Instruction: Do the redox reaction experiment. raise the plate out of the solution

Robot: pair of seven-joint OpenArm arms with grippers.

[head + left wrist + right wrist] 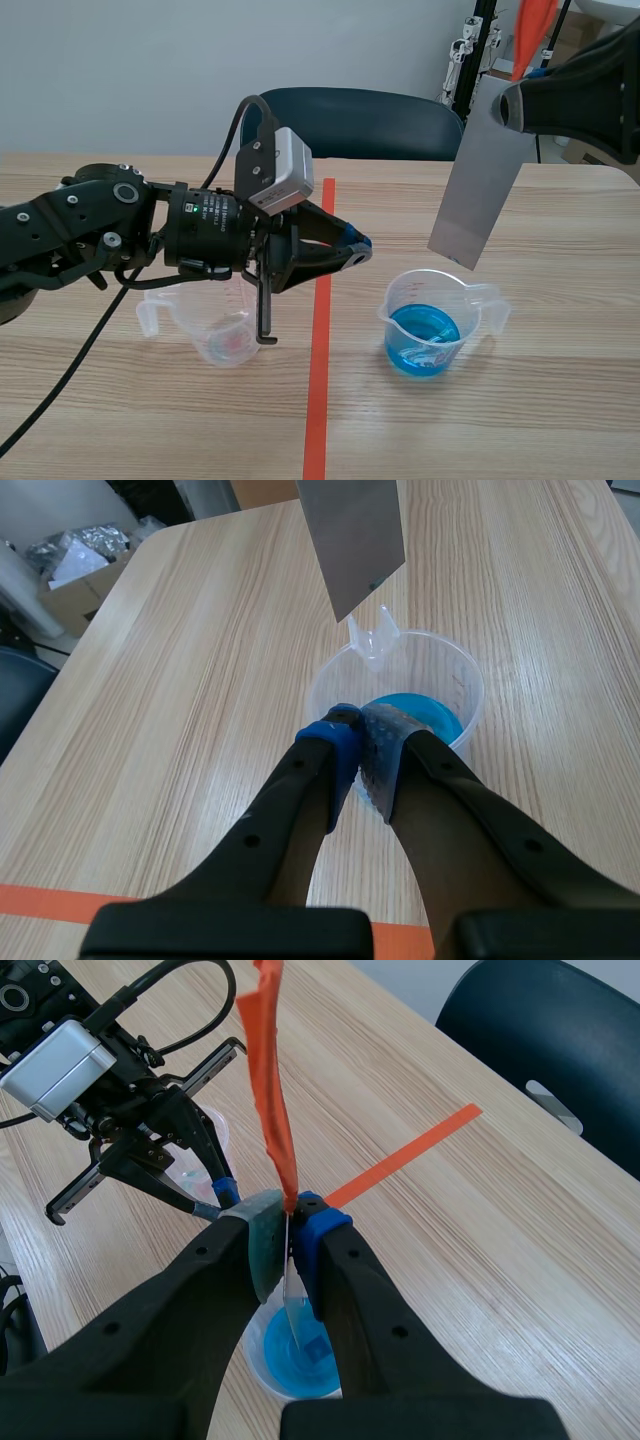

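- The right gripper (pixel 290 1222) is gripping the grey plate (pixel 482 185) by its upper end, jaws clamped on it.
- The plate is hanging tilted in the air, its lower corner above the beaker of blue solution (pixel 432 322) and clear of the liquid.
- The beaker is standing on the desk (pixel 540 420), between the tape line (pixel 320 330) and the right edge.
- The left gripper (pixel 360 730) is hovering beside that beaker, jaws pressed together on nothing.

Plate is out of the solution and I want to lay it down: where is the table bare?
Bare table: nearer the robot than the blue beaker, right of the tape line. Crowded: the left claw hangs between it and the clear beaker.
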